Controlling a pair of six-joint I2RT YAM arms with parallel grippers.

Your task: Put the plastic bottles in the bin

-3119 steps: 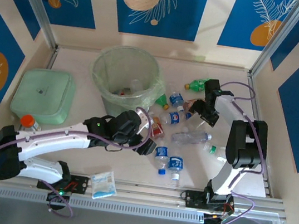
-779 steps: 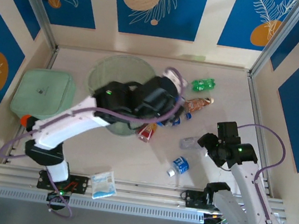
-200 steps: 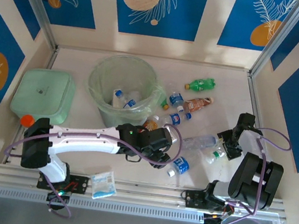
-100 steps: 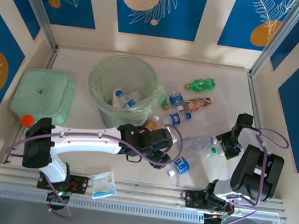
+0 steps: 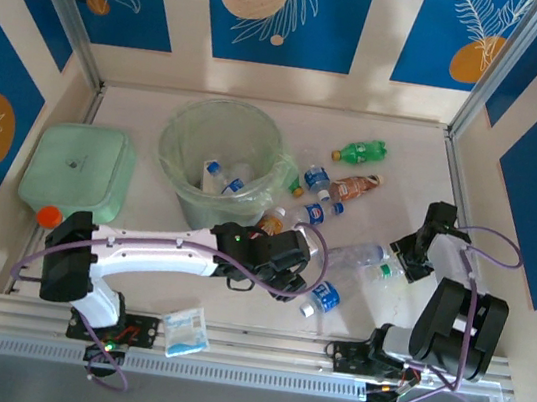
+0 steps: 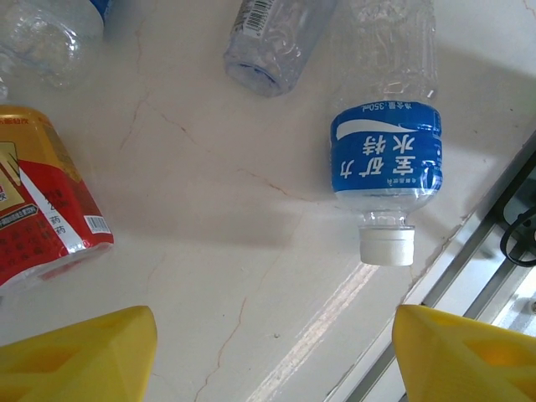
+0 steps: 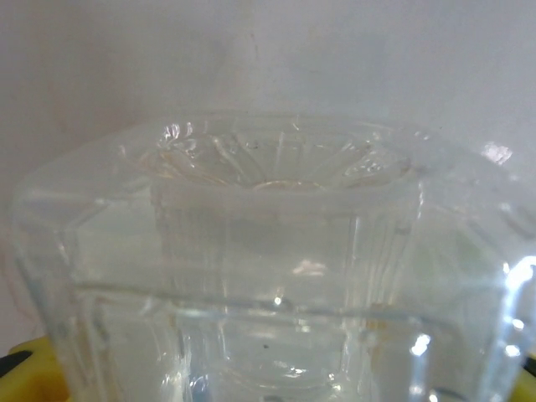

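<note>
Low in the overhead frame, just right of centre, the left jaws hang wide open over the bench (image 5: 416,162), gripping nothing. A blue-labelled bottle (image 6: 387,163) lies on its side just ahead of them, and a red-labelled bottle (image 6: 42,209) lies to their left. At right centre the right jaws flank the base of a clear bottle (image 7: 276,251); I cannot tell whether they pinch it. Higher up, a green bottle (image 5: 362,153) and a brown-labelled bottle (image 5: 354,187) lie loose right of the bin (image 5: 175,162), which holds a few more.
</note>
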